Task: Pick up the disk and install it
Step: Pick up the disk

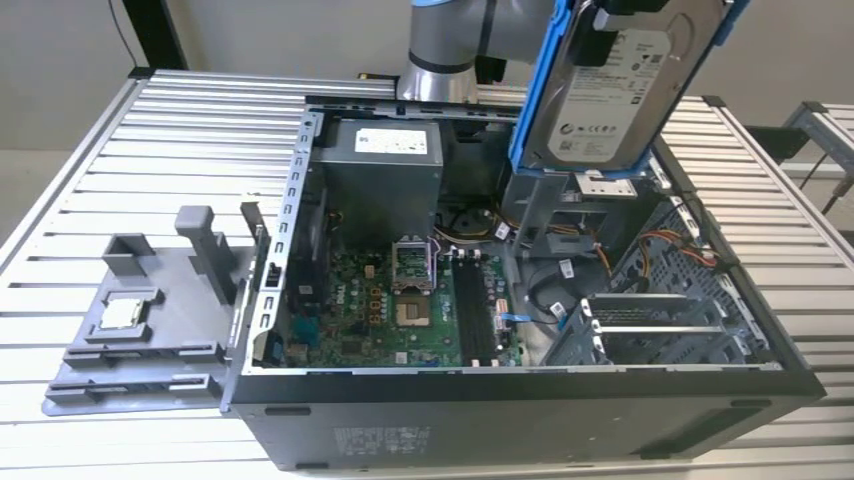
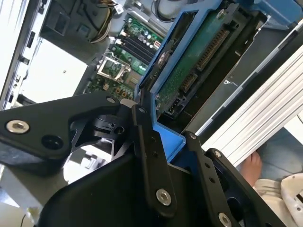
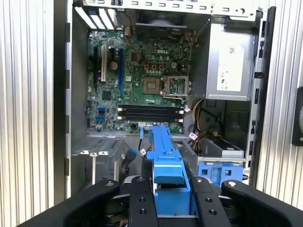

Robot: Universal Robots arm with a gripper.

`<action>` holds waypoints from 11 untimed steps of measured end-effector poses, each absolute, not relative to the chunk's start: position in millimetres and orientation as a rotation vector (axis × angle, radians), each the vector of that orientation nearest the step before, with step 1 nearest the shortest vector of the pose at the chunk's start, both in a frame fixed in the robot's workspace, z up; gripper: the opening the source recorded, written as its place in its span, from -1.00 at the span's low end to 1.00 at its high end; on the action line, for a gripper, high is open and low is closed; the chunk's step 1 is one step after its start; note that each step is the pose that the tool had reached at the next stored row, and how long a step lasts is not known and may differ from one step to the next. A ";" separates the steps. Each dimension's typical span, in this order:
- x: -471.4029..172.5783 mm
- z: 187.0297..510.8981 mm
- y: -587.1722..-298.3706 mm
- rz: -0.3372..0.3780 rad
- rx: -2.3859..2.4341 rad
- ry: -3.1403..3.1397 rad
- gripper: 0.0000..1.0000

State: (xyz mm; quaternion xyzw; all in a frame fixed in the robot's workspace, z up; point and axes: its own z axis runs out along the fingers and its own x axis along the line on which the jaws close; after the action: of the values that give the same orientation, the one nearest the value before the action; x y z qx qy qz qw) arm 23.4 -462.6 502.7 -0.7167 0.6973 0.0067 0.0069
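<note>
Grips the disk (image 1: 625, 85) by its blue bracket, with the gripper (image 3: 168, 189) closed tight on both sides. Holds it upright, slightly tilted, above the open computer case (image 1: 534, 400), toward the exterior view's right. Faces the disk's white label with black print to the exterior view. Another white printed label on the power supply (image 1: 387, 150). Reaches in with the arm (image 1: 447, 45) from behind the case, over the slatted desk (image 1: 174, 110).

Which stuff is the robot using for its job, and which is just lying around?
For the job: the disk, held in the gripper; the open computer case.
Just lying about: the grey holder; the small square chip on it.
</note>
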 end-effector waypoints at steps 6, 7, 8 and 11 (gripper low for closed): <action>28.6 502.6 -475.4 0.021 -2.241 2.181 -1.00; 29.6 502.5 -477.6 0.021 -2.241 2.182 -1.00; 30.4 502.5 -479.5 0.021 -2.241 2.182 -1.00; 32.4 502.4 -484.1 0.021 -2.241 2.182 -1.00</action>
State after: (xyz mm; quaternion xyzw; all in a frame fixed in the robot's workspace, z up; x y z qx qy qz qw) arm 32.4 -484.1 502.4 -0.7164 0.6976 0.0067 0.0070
